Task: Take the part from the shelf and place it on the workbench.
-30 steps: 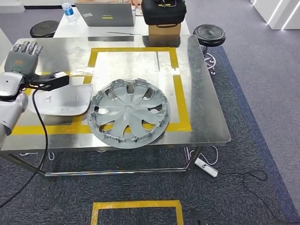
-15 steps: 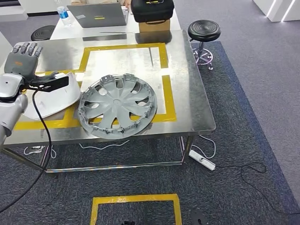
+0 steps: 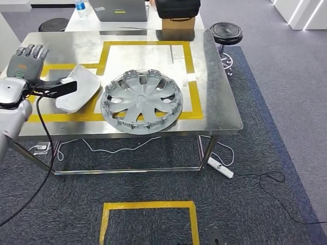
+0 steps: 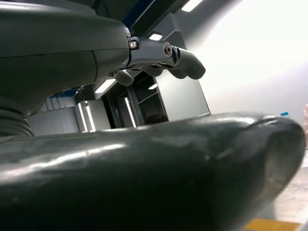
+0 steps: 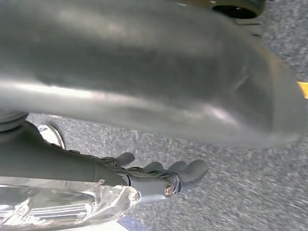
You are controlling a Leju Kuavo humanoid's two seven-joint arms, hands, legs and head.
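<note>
A grey wheel cover [image 3: 141,101] lies flat on the steel workbench [image 3: 216,87], near its front edge and partly over the yellow tape frame. A pale grey flat panel [image 3: 79,86] lies to its left on the bench. My left hand [image 3: 26,65] is raised at the bench's left end, fingers up and spread, its dark thumb [image 3: 57,88] pointing toward the panel. In the left wrist view the left hand's fingers [image 4: 165,53] stand apart from the thumb with nothing between. My right hand [image 5: 156,175] hangs over the carpet, fingers stretched, holding nothing.
A laptop [image 3: 122,9], a black case [image 3: 177,7] on a cardboard box and a bottle stand on a white table behind the bench. Black stools [image 3: 226,33] sit at the back. Cables and a power strip [image 3: 220,168] lie under the bench. Yellow tape [image 3: 148,217] marks the floor.
The whole picture has shifted, so the camera has moved; the bench now sits a little farther off. My left hand keeps the same raised, spread pose. The parts stay on the bench.
</note>
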